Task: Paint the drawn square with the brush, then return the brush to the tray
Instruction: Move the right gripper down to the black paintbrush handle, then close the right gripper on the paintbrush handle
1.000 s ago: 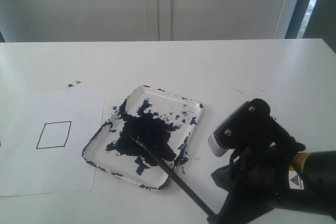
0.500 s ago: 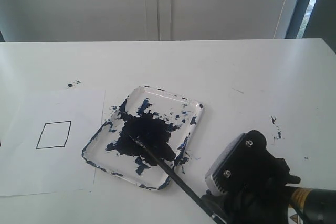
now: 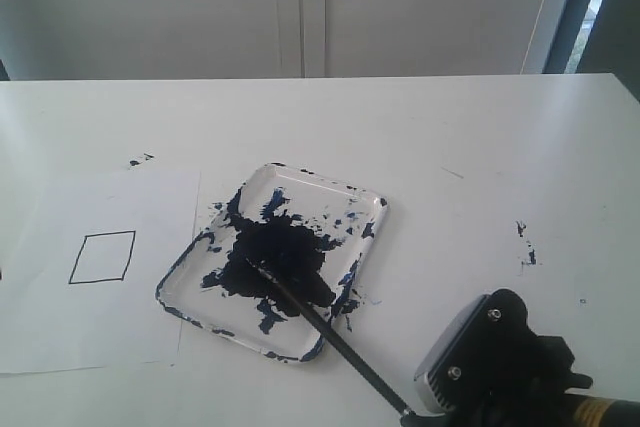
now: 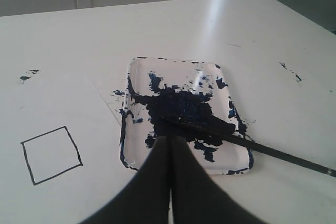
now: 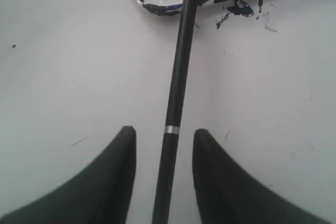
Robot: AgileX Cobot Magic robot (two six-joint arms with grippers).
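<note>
Presently on the surface [image 3: 450,127]: three items, two arms.

Item 1, the tray [image 3: 318,195]. It lies flat near the middle, with a large dark paint blot across its floor and splatter on its rim. It serves as both paint well and brush rest.

Item 2, the brush [image 3: 350,358]. The tip sits in the blot; the handle crosses the tray's rim and runs out over the bare surface toward the right arm. Lying this way, the tip sits in the paint and the handle end is free to be taken.

Item 3, the drawn square [image 3: 102,256]. It is an outline only, unpainted, on the paper [image 3: 60,327] beside the tray. By the look of it, painting has not begun.

Item 4, right gripper [image 5: 164,132]. The fingers [image 5: 118,171] are apart, one on each side of the handle with a clear gap at both, and hold nothing. Judged: it is lined up along the handle for a pick-up, with the closing not yet made.

Item 5, left gripper [image 4: 170,140]. The fingers are together and empty, pointed toward the tray and touching nothing that shows. It is probably held clear so the right arm can work.
</note>
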